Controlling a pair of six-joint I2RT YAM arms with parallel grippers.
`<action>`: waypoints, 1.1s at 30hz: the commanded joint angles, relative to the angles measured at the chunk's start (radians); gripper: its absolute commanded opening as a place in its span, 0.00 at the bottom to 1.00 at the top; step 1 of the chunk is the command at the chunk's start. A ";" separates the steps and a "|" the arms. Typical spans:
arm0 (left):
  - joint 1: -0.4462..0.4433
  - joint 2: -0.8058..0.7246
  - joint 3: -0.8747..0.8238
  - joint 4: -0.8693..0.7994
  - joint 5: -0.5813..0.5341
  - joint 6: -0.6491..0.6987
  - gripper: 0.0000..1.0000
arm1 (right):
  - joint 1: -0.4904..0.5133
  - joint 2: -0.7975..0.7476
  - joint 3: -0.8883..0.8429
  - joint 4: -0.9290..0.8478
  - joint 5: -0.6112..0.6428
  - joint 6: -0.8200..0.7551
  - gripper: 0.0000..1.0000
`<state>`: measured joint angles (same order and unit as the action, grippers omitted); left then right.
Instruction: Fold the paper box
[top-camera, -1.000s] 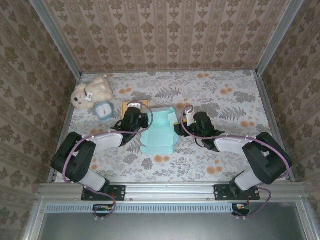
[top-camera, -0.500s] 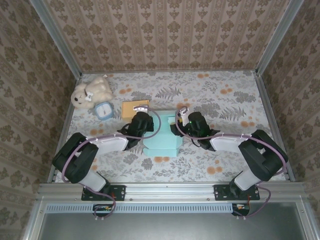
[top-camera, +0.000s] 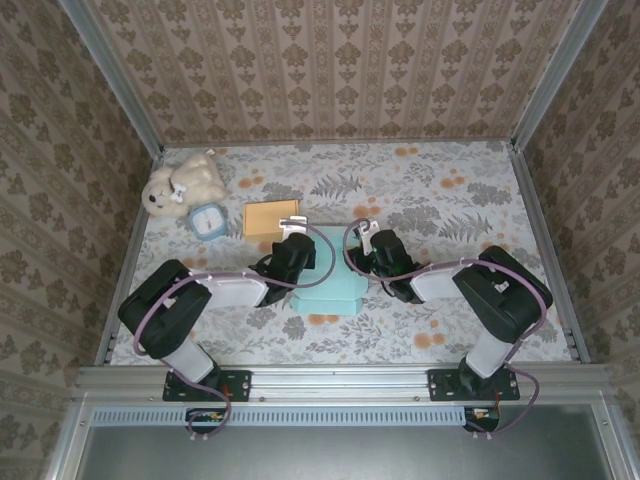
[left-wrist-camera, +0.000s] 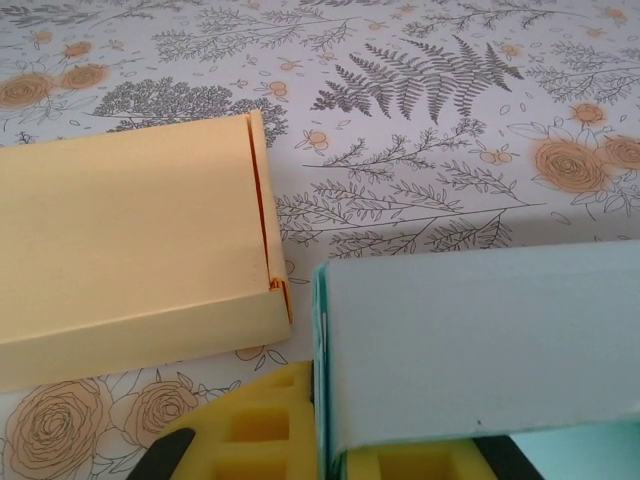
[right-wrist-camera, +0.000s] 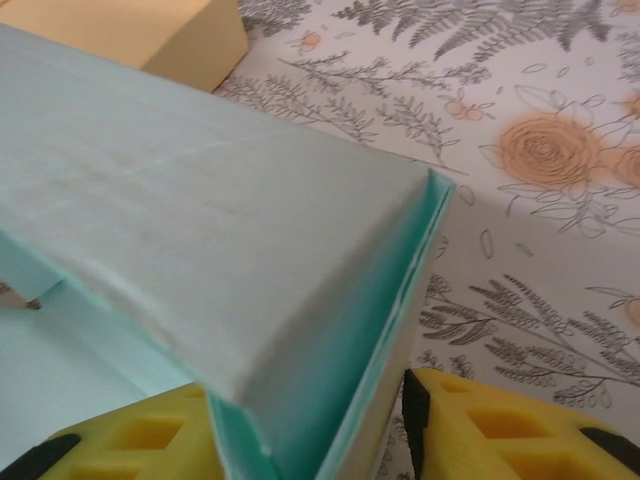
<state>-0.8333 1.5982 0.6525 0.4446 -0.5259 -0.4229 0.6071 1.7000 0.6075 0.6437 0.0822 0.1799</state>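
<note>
Paper box: the teal paper box (top-camera: 330, 272) sits in the middle of the counter (top-camera: 450, 210), a little nearer the arms than the far wall.
Box shape: a broad panel is folded over the top. In the right wrist view it arches over a hollow interior, so it does not look pressed flat yet.
Long axis: near to far, as far as the top view shows, with the two side walls facing left and right.
Left fingers: the left fingers (left-wrist-camera: 250, 432) are together on a thin teal edge at the box's left side, and the paper stands upright between the two yellow pads.
Right fingers: the right fingers (right-wrist-camera: 490, 430) stand apart, one outside the right wall and one under the folded panel. Whether they press the wall I cannot tell.
Key relation: the box lies between the two arms, right of the left fingers and left of the right fingers, so neither arm is clearly nearer.
Step in hand: probably bringing the top panel down and tucking it, which calls for both sides to stay square.
Risk: a pinch on one side only could skew or crease the thin wall.
Neighbours: a yellow box (top-camera: 268, 217) lies just beyond the far-left corner, apart from the teal one.
Farther out: a blue clock (top-camera: 208, 221) and a teddy bear (top-camera: 180, 183) sit at the far left, well apart.
</note>
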 joint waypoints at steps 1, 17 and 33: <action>-0.012 0.022 0.014 -0.018 -0.027 -0.047 0.00 | 0.006 0.020 -0.019 0.082 0.127 0.007 0.44; -0.041 0.066 0.144 -0.331 -0.273 -0.246 0.00 | 0.025 0.090 0.051 -0.135 0.698 0.082 0.38; -0.089 0.066 0.188 -0.459 -0.462 -0.242 0.00 | 0.030 0.071 0.059 -0.150 0.552 0.082 0.45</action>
<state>-0.9421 1.6547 0.8474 0.1101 -0.7879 -0.6811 0.6735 1.7702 0.7124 0.5743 0.5690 0.2901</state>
